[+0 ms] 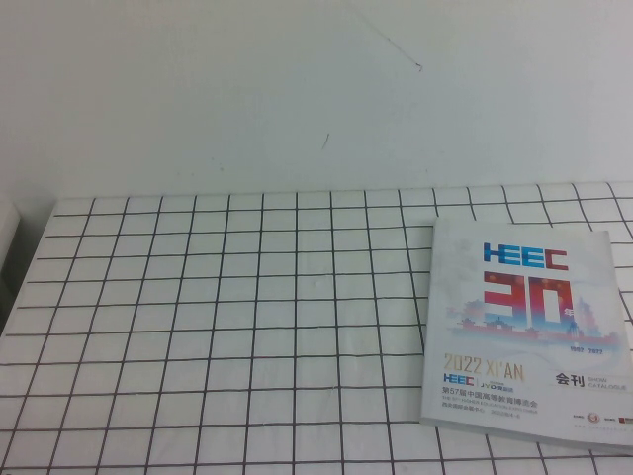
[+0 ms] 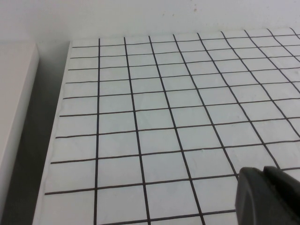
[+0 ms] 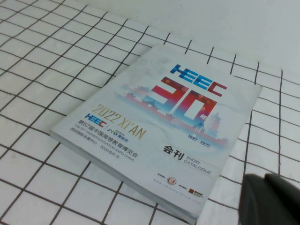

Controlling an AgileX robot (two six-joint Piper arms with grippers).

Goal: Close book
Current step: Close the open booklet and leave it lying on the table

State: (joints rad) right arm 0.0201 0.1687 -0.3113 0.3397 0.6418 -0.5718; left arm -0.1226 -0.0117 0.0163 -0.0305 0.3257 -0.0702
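The book [image 1: 529, 332] lies closed and flat on the right side of the checked tablecloth, front cover up, with "HEEC 30" and "2022 XI'AN" printed on it. The right wrist view shows the same cover of the book [image 3: 164, 122] from nearby. My right gripper [image 3: 265, 180] hovers just off the book's corner near the spine-free edge, its dark fingers together and holding nothing. My left gripper [image 2: 265, 174] is over bare cloth on the table's left side, also shut and empty. Neither gripper appears in the high view.
A white cloth with a black grid [image 1: 247, 327] covers the table, ending at a white wall behind. Past the table's left edge there is a gap and a pale ledge [image 2: 14, 117].
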